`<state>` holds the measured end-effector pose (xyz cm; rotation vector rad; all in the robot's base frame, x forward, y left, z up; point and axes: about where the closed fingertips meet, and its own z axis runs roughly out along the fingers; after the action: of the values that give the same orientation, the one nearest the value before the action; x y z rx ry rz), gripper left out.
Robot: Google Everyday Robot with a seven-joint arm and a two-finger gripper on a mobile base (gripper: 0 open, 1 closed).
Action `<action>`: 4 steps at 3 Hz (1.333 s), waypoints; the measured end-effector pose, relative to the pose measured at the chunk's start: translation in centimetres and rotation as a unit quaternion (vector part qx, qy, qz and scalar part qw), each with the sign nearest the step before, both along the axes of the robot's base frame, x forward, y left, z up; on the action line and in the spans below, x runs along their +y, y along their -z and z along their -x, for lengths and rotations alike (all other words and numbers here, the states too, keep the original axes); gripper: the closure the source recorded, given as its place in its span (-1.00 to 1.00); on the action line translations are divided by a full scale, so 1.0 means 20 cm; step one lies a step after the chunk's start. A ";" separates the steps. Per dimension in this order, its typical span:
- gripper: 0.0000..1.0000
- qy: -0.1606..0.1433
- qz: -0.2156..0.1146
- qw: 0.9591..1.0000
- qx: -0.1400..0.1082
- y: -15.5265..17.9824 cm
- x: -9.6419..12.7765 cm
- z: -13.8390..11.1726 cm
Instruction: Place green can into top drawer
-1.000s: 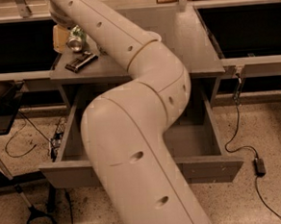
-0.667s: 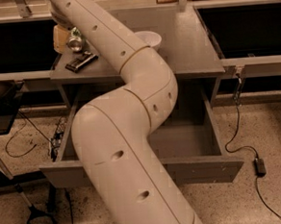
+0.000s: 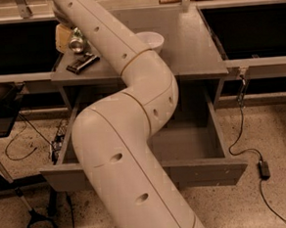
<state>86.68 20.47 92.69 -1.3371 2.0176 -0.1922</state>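
Green can (image 3: 77, 40) sits on the left part of the grey tabletop (image 3: 192, 51), tilted, with a silver end turned toward the camera. It is just beside the gripper's tan finger (image 3: 62, 35), and a dark flat object (image 3: 82, 64) lies near it toward the front edge. A white bowl (image 3: 151, 40) stands to the right, partly hidden by the thick white arm (image 3: 134, 131). The arm crosses over the pulled-out top drawer (image 3: 211, 172) below the tabletop and runs past the can to the upper edge. The end effector is beside the can, but its state cannot be told.
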 end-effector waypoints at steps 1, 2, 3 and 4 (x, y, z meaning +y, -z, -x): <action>-1.00 0.026 -0.003 1.000 0.004 0.04 0.02 -0.02; -1.00 0.076 0.000 0.997 0.009 0.12 0.07 -0.05; -1.00 0.146 -0.006 0.989 0.011 0.18 0.09 -0.07; -1.00 0.213 -0.019 0.977 0.004 0.22 0.08 -0.10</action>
<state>88.66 21.97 88.26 -0.8664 2.2808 -0.3392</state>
